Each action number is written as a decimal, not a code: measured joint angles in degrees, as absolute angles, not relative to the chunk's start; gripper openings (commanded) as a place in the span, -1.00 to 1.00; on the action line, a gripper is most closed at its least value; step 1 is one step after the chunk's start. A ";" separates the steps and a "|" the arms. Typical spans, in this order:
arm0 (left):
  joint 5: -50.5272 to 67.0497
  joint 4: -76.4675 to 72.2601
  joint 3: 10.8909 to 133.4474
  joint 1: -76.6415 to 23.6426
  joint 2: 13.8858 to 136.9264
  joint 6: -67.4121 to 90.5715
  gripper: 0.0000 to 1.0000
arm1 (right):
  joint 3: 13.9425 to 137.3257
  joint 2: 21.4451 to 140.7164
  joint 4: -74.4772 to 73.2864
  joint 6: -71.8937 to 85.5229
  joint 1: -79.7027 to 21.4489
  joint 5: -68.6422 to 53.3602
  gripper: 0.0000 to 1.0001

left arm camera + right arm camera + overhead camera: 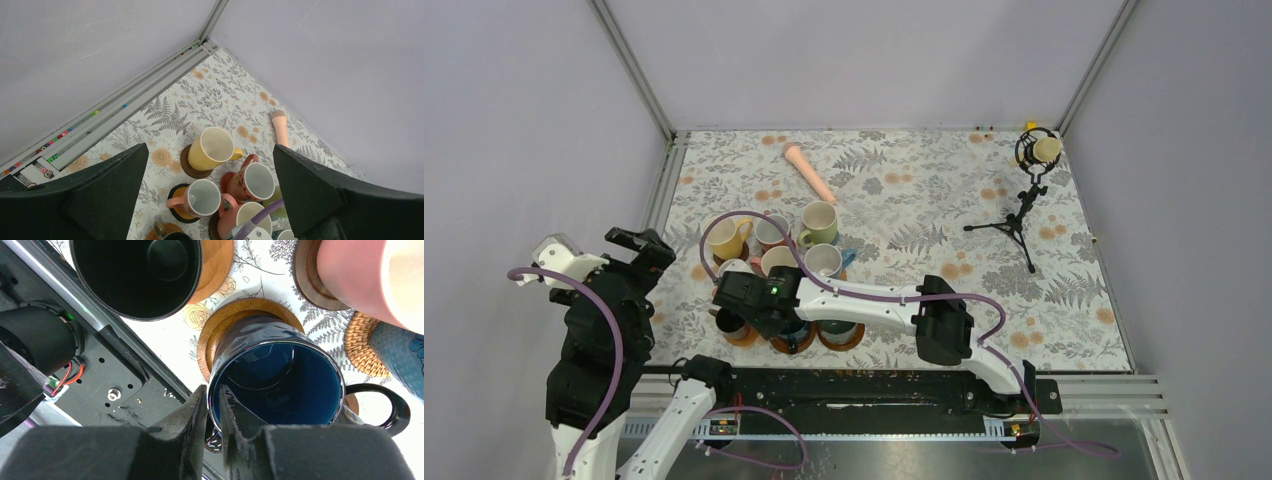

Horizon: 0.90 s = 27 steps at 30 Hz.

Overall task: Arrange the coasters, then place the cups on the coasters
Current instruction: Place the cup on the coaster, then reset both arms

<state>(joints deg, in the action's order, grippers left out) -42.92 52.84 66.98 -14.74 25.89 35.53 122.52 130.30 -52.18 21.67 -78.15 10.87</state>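
A cluster of cups stands on coasters at the near left of the table. My right gripper (214, 395) straddles the near rim of a navy cup (280, 380), one finger inside and one outside, jaws slightly apart. That cup sits upright on an orange wood coaster (225, 322). Beside it are a black cup (135, 275), a pink cup (360, 280) on a dark brown coaster (305, 275), and a tan woven coaster (362, 345). My left gripper (210, 200) hovers wide open and holding nothing, off to the left of the cups (200, 197), pointing sideways.
A long pink stick (809, 172) lies at the back of the floral table. A black tripod microphone (1024, 190) stands at the back right. The black base rail (874, 385) runs just in front of the nearest cups. Grey walls enclose three sides.
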 measured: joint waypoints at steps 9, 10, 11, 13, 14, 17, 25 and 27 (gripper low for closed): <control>-42.78 52.62 66.98 -14.92 25.91 35.51 0.97 | 122.50 129.56 -51.53 21.23 -78.24 10.98 -0.23; -42.70 52.62 66.98 -14.92 25.91 35.48 0.97 | 122.50 129.03 -51.53 21.02 -78.24 11.14 -0.20; -42.63 52.60 66.98 -14.92 25.91 35.44 0.97 | 122.45 128.40 -51.53 20.73 -78.24 11.44 -0.19; -42.35 52.53 66.98 -14.92 25.91 35.38 0.97 | 121.95 126.15 -51.51 19.90 -78.24 12.80 -0.17; -42.13 52.38 66.98 -14.92 25.93 35.33 0.97 | 121.49 124.38 -51.48 19.38 -78.24 13.96 -0.16; -40.84 51.53 66.98 -14.92 25.96 34.79 0.97 | 119.46 118.72 -51.18 18.31 -77.95 17.21 -0.12; -24.23 43.72 62.41 -14.92 27.27 30.46 0.97 | 95.39 91.20 -44.14 16.75 -71.88 26.11 0.51; -18.06 41.76 60.62 -14.92 28.84 29.52 0.97 | 86.46 81.84 -41.34 16.58 -69.12 29.93 0.97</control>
<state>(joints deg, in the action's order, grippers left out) -18.06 41.76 60.62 -14.92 28.84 29.52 86.46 81.84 -41.34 16.58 -69.12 29.93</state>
